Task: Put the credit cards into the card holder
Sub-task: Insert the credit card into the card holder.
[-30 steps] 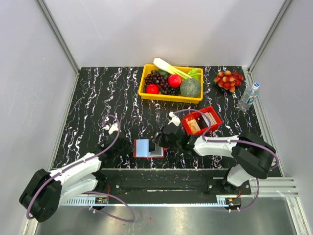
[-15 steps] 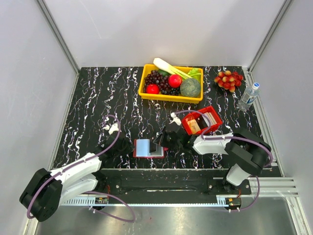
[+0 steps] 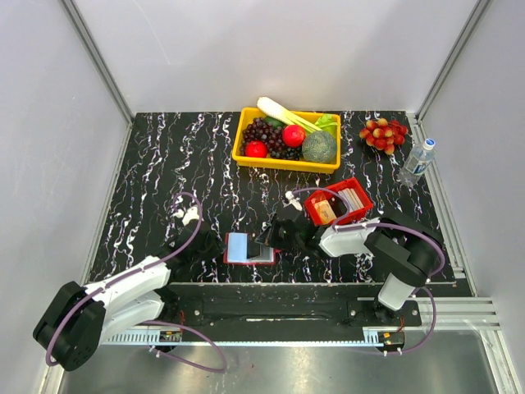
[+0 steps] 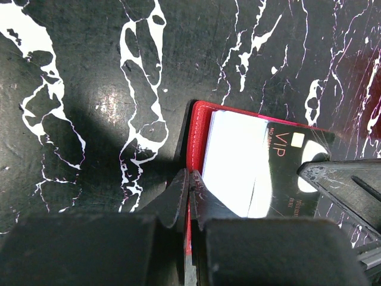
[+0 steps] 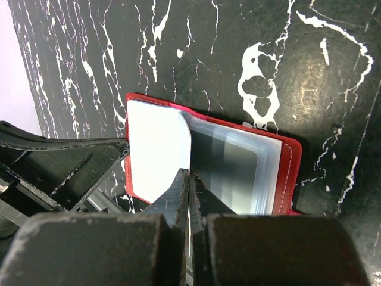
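The card holder (image 3: 240,246) lies open near the table's front edge, with a red cover (image 5: 289,173) and pale inner pages. My left gripper (image 3: 220,246) is shut on its left red rim (image 4: 199,128). A black credit card (image 4: 292,167) marked VIP slants over the holder's right half. My right gripper (image 3: 269,244) is shut on this card, which shows edge-on between the fingers in the right wrist view. A dark rounded shape (image 5: 229,167) shows among the clear sleeves. More credit cards, one tan (image 3: 326,211) and one whitish (image 3: 353,197), lie in the red tray (image 3: 361,209).
A yellow bin (image 3: 283,161) of fruit and vegetables stands at the back centre. A bunch of red fruit (image 3: 384,133) and a water bottle (image 3: 417,161) are at the back right. The red tray sits just behind the right arm.
The right arm has drawn in to the left, and the black card now lies lower and flatter over the holder. The left arm has not moved.
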